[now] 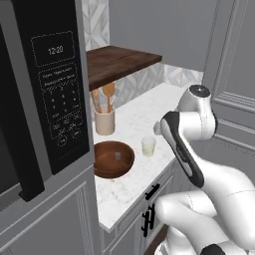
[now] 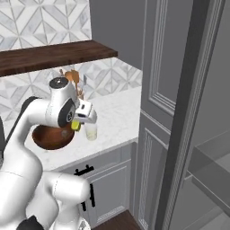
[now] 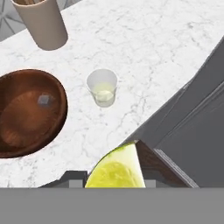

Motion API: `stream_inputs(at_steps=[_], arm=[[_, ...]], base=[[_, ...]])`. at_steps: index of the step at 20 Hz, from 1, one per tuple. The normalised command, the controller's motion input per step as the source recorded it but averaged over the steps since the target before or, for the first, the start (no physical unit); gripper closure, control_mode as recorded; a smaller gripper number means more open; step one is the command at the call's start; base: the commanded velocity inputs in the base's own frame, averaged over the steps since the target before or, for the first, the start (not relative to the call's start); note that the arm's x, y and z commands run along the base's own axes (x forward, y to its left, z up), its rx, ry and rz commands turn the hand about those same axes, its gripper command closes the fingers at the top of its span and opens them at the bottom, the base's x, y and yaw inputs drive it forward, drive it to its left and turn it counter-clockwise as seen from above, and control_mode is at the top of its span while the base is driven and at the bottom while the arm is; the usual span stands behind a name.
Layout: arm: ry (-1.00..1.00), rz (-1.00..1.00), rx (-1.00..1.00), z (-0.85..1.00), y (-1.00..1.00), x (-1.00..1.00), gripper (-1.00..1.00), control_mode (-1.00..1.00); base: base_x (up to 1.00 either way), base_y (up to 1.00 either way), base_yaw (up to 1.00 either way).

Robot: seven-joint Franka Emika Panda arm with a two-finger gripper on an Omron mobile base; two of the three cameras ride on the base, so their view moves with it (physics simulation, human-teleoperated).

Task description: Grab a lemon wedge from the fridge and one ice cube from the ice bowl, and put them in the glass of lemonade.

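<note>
**Above the bench edge, wedge in the gripper, glass just ahead**

Over the front edge of the bench is where the gripper [image 2: 76, 124] sits right now, jaws pinched on the lemon wedge [image 3: 116, 170]. In the hand view the wedge is big and yellow-green right at the bottom, between the tips. From the right base view you can see a bit of yellow poking out under the hand.

My read is that the fetch-the-lemon part is done and we're in the carry-to-the-glass step. The glass [image 3: 102, 87] stands on the marble bench [image 3: 148, 48] ahead of the gripper and lower down, well apart from the wedge in the hand view. In the right base view it looks just beside the hand, but that's probably the angle; the hand seems higher up than the rim.

Next move, I'd guess: slide forward until the wedge hangs right over the mouth of the glass, come down a bit, then let go. The glass is small, so lining up matters, otherwise the wedge bounces off the rim onto the bench.

The bowl [image 3: 26, 111] lies to the left of the glass as the hand sees it, near it but not touching, with the ice cube [image 3: 43, 100] inside. That one hasn't been picked yet. A crock [image 3: 41, 24] stands farther back.
</note>
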Motion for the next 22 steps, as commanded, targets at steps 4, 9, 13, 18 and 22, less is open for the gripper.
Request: stream_inputs(at_steps=[4, 9, 13, 18, 22], arm=[[0.0, 0.04, 0.0, -0.47, 0.02, 1.0, 1.0, -1.0], [0.07, 0.04, -0.02, -0.12, 0.06, 0.55, 1.0, -1.0], [0.2, 0.0, -0.08, 0.0, 0.32, 0.62, 1.0, -1.0], [0.26, 0.01, -0.03, -0.04, 0.09, 0.57, 1.0, -1.0], [0.15, 0.0, 0.0, -0.21, -0.06, 0.13, 1.0, -1.0]], base=[[0.0, 0.0, 0.0], [0.0, 0.0, 0.0], [0.0, 0.0, 0.0], [0.0, 0.0, 0.0], [0.0, 0.0, 0.0]])
